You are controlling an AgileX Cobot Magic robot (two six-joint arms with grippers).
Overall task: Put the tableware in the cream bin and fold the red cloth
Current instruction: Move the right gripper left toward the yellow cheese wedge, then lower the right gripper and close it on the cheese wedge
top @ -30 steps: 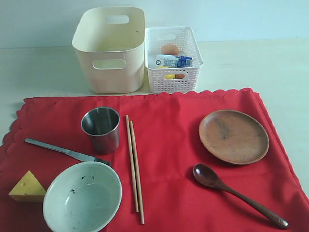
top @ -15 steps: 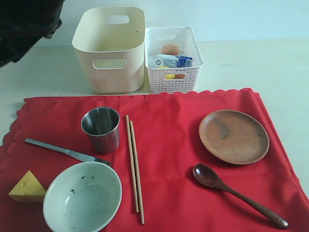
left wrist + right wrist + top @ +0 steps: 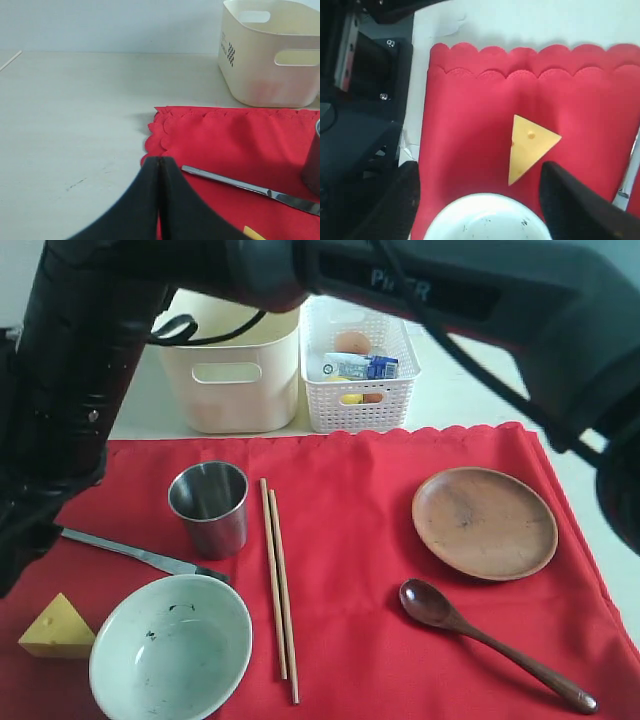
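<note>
Barely begun. Lying on the red cloth (image 3: pixel 350 520), none binned: steel cup (image 3: pixel 208 505), pale speckled bowl (image 3: pixel 170 648), chopstick pair (image 3: pixel 279 585), metal knife (image 3: pixel 130 552), brown plate (image 3: pixel 484 522), wooden spoon (image 3: pixel 480 638). Just beyond the cloth's far edge: cream bin (image 3: pixel 230 390). At the cloth's left edge: left gripper (image 3: pixel 159 170), pressed closed, empty. Over the cloth by the cheese (image 3: pixel 530 147): right gripper (image 3: pixel 480 197), spread wide, empty. Folding probably last.

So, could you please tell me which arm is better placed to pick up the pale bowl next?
Right, probably: the right hand is open over the pale bowl, while the left hand is shut at the red cloth's edge near the knife.
</note>
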